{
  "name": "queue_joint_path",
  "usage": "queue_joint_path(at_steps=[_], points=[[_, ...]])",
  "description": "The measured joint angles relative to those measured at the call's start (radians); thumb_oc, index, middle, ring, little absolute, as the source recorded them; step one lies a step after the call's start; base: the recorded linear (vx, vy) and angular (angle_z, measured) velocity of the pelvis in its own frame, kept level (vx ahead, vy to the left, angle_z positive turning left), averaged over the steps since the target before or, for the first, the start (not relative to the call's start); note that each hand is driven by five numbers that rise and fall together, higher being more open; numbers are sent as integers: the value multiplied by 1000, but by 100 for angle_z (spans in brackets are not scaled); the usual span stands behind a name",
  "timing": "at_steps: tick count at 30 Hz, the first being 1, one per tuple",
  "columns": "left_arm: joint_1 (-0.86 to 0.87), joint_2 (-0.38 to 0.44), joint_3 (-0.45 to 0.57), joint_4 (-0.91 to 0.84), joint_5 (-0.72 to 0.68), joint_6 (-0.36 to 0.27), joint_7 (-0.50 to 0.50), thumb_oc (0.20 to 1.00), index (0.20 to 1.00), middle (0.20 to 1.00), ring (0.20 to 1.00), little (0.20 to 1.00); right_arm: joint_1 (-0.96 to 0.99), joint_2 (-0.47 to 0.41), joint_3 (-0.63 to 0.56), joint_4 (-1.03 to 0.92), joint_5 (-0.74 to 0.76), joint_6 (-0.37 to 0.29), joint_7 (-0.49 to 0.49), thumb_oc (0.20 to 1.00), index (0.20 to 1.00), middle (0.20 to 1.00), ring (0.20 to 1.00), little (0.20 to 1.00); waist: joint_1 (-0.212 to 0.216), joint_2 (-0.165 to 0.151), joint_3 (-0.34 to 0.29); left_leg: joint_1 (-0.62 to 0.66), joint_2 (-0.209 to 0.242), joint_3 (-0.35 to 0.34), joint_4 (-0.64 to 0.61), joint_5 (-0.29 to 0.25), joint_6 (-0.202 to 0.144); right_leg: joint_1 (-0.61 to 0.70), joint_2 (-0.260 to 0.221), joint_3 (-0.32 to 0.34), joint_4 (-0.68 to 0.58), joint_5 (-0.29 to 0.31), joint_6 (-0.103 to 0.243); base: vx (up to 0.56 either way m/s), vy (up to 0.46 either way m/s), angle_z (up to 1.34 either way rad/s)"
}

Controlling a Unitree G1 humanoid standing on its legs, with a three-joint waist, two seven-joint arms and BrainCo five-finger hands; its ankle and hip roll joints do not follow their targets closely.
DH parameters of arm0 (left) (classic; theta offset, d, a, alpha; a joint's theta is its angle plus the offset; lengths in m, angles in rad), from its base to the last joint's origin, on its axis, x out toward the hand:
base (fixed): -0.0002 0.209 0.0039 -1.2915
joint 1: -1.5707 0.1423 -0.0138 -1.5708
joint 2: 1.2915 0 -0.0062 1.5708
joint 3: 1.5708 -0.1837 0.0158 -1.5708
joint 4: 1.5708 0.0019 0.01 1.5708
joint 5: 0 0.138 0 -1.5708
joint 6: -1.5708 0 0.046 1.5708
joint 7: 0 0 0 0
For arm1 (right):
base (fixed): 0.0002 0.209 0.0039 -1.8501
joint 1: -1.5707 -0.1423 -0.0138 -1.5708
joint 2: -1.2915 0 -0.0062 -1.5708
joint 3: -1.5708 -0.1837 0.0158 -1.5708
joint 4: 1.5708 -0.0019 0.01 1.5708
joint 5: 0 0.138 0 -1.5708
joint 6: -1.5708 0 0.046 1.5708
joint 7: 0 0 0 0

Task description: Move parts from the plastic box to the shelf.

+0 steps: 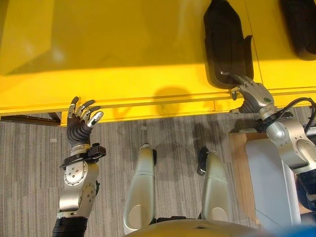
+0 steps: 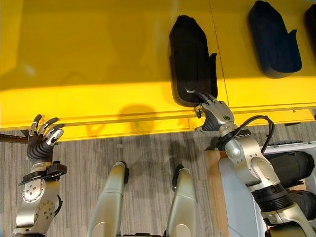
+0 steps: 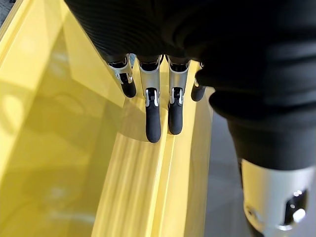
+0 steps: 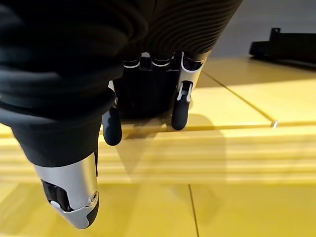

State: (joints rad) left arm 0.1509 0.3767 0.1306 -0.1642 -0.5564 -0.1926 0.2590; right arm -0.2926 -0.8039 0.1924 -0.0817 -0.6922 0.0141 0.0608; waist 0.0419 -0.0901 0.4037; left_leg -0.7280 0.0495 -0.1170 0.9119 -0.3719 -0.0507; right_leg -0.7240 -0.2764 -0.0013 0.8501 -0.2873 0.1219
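1. A black moulded part [image 2: 190, 61] lies on the yellow shelf [image 2: 98, 64]; the right hand [image 2: 213, 111] rests relaxed fingers on its near end.
2. It looks stiff, light and smooth; best gripped across its near end.
3. The left hand [image 1: 81, 118] hovers spread at the shelf's front edge, holding nothing.
4. No writing is legible.

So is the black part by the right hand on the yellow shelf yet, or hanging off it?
On. The black moulded plastic part lies flat on the yellow shelf, near its front edge, with the right hand at its near end.
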Motion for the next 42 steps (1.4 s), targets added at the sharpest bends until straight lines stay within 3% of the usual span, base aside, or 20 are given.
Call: queue_joint_path(at_steps=[6, 11, 14, 24, 34, 42], points=[[1, 0, 9, 0, 0, 2, -11, 1000, 1000, 1000, 1000, 1000, 9, 0, -24, -19, 2, -1, 16, 1000, 1000, 1000, 1000, 1000, 0, 1, 1, -1, 1, 0, 0, 0, 0, -2, 1, 0, 1, 0, 0, -29, 2, 0], [12, 1, 25, -18, 0, 3, -13, 1000, 1000, 1000, 1000, 1000, 98, 15, -189, -216, 33, -14, 4, 1000, 1000, 1000, 1000, 1000, -6, 7, 15, -9, -2, 0, 4, 6, -9, -10, 2, 2, 4, 7, 2, 36, -5, -1], [35, -2, 39, -33, 0, 0, -13, 1000, 1000, 1000, 1000, 1000, 136, 15, -312, -303, 51, -40, -51, 1000, 1000, 1000, 1000, 1000, -15, 6, 16, -10, 1, 0, 6, -4, -3, -10, 7, 3, 3, -1, 0, 1, 7, -3], [67, -11, 57, -60, 0, -12, -13, 1000, 1000, 1000, 1000, 1000, 182, -3, -468, -405, 50, -66, -153, 1000, 1000, 1000, 1000, 1000, -34, 5, 15, -24, 3, 1, 18, -5, -1, -19, 10, 5, -2, 3, 1, 0, 0, 0], [77, -16, 56, -65, -1, -14, -11, 1000, 1000, 1000, 1000, 1000, 321, 5, -440, -432, 139, -108, -124, 1000, 1000, 1000, 1000, 1000, -36, 5, 15, -24, 3, 4, 16, -6, 1, -20, 11, 8, -4, 3, 1, 0, 0, 0], [73, -14, 48, -65, -1, -11, -12, 1000, 1000, 1000, 1000, 1000, 326, 36, -257, -387, 259, -106, -16, 1000, 1000, 1000, 1000, 1000, -36, 4, 15, -23, 4, 4, 16, -6, 1, -17, 11, 8, -4, 5, 5, 0, 0, 0]])
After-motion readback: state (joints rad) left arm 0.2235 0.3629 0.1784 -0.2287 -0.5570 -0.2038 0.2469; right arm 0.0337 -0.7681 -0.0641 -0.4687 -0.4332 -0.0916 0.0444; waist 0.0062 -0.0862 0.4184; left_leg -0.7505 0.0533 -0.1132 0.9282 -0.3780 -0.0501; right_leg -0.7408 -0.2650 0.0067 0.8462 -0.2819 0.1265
